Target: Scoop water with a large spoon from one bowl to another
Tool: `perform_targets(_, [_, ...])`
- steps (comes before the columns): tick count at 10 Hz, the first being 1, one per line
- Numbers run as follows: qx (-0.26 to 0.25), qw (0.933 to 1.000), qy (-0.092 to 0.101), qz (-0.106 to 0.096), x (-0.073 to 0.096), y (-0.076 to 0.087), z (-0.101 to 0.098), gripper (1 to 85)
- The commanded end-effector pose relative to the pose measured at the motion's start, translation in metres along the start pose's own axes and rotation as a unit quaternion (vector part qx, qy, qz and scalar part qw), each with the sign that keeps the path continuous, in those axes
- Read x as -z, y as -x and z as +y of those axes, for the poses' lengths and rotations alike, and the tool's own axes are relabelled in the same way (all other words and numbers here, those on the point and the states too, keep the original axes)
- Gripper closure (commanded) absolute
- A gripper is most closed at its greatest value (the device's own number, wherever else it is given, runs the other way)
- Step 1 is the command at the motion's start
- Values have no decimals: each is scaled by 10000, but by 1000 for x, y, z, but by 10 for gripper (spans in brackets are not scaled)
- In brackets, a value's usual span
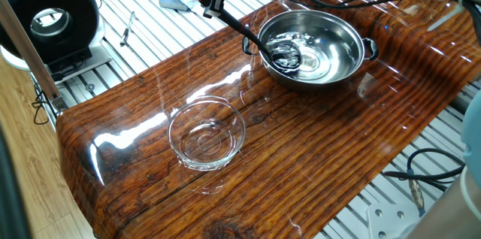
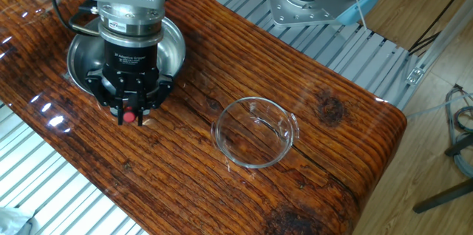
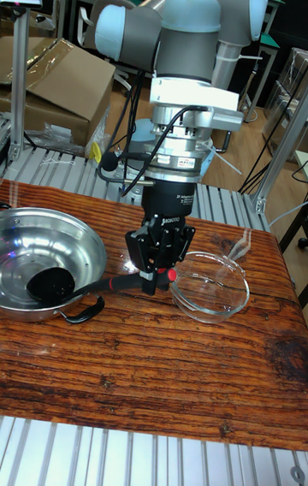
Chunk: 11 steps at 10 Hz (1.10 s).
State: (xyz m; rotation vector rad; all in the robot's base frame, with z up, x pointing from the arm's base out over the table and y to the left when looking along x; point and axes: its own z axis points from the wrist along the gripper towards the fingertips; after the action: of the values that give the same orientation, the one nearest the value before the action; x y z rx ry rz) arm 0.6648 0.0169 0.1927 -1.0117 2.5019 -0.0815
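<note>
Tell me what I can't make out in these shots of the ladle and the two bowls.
- Water in the ladle's scoop: glare in one fixed view; too dark in the tall view.
- Steel bowl interior: hidden by the gripper in the other fixed view.
- Glass bowl contents: transparent; cannot tell.

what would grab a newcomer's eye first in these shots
Probably the shiny steel bowl at one end of the glossy wooden table, with the black ladle dipping its scoop into the water. The gripper clamps the ladle's handle above the bowl's rim. A clear glass bowl sits apart, nearer the table's other end.
</note>
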Motion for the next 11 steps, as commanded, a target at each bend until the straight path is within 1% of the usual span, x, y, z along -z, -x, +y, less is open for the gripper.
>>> perform_targets(1, [-48,10000,-7,-69,-2,-4,0,847])
perform_targets(3, [-19,10000,-4,-94,-5,-5,0,847])
perform_targets(5, [6,10000,9,-52,-6,-9,1,847])
perform_targets(6, [36,9999,60,115,-6,-18,3,847])
perform_targets(7, [58,9997,70,225,-6,-24,4,847])
perform_targets(9, [80,9994,121,305,-5,-29,7,830])
perform_targets(11, [148,9993,155,305,-5,-30,9,810])
